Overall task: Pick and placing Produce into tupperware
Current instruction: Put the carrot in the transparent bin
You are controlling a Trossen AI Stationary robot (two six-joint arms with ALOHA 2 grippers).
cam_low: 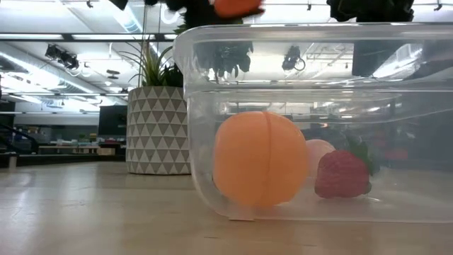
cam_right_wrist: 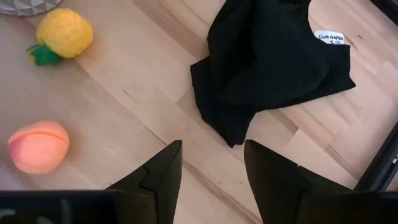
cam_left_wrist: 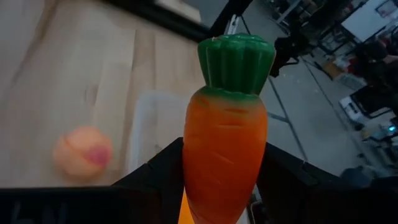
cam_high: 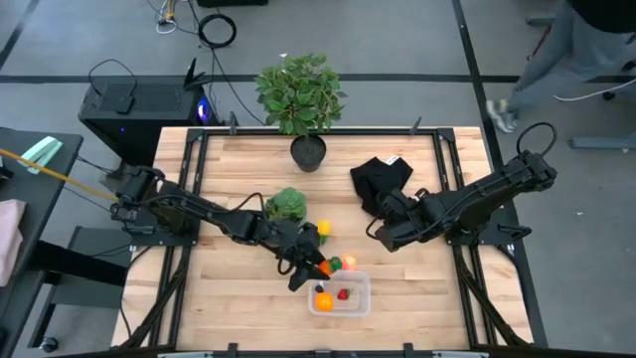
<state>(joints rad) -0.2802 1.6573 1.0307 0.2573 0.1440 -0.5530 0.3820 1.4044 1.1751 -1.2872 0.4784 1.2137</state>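
My left gripper (cam_high: 310, 267) is shut on the orange carrot (cam_left_wrist: 225, 143) with the green top, just off the far-left corner of the clear tupperware (cam_high: 341, 294). In the low view the carrot (cam_low: 237, 7) hangs above the tupperware's rim (cam_low: 311, 32). An orange ball (cam_low: 260, 159) and a red strawberry (cam_low: 342, 173) lie on the container's floor. The peach-coloured piece (cam_high: 350, 263) rests on the table just beyond the container. The yellow piece (cam_high: 323, 229) lies farther off. My right gripper (cam_right_wrist: 212, 155) is open above bare table beside the black cloth (cam_right_wrist: 273, 62). My left gripper pinches the carrot's orange body (cam_left_wrist: 221, 186) toward its pointed end, one finger on each side. The fingers lie along the carrot, and its green top (cam_left_wrist: 236, 59) points away from the wrist. The carrot is lifted clear of the table.
A leafy green succulent (cam_high: 286, 205) in a white patterned pot (cam_low: 157, 131) stands left of the yellow piece. A black pot with a tall plant (cam_high: 306, 149) is at the far edge. The black cloth (cam_high: 383, 181) lies right of centre. Bare wood runs along the table's near side.
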